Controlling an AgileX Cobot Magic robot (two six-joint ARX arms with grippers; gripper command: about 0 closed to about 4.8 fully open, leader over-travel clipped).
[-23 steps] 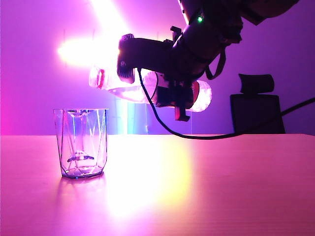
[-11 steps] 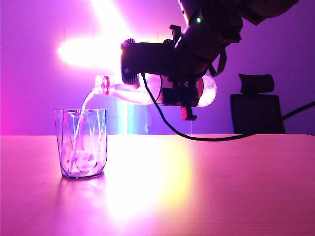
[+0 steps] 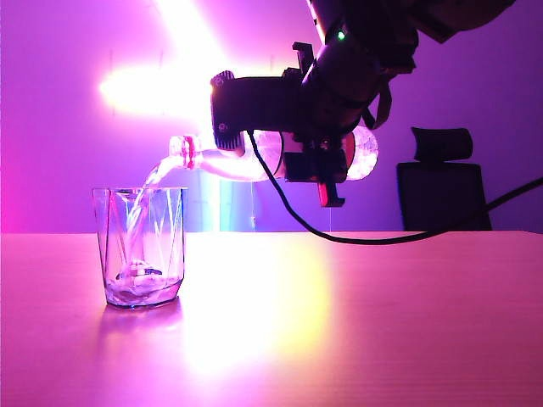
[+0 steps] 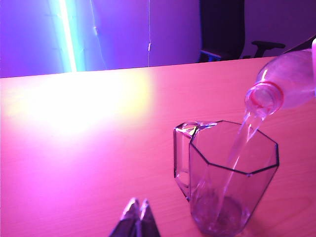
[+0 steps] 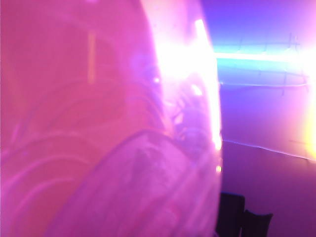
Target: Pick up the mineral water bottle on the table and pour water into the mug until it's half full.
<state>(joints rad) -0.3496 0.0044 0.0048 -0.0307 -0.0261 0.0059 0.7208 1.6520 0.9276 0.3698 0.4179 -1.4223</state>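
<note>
The mineral water bottle [image 3: 233,159] lies almost level in the air, neck tipped slightly down to the left, with my right gripper [image 3: 316,161] shut on its body. A thin stream of water [image 3: 151,180] runs from the red-ringed mouth [image 4: 262,97] into the mug [image 3: 142,246], a clear faceted glass standing on the table [image 3: 382,322]. A little water lies in the mug's bottom [image 4: 219,215]. The bottle [image 5: 123,148] fills the right wrist view and hides the fingers. My left gripper [image 4: 137,211] is shut and empty, low over the table beside the mug.
A black cable [image 3: 382,239] hangs from the right arm down in front of the bottle. A dark office chair [image 3: 443,191] stands beyond the far edge. Bright light strips glare on the tabletop.
The bottle has tipped neck-down and shifted slightly right as the right wrist rolled. Water started flowing into the mug and now collects at its bottom. The left arm has stayed still.
</note>
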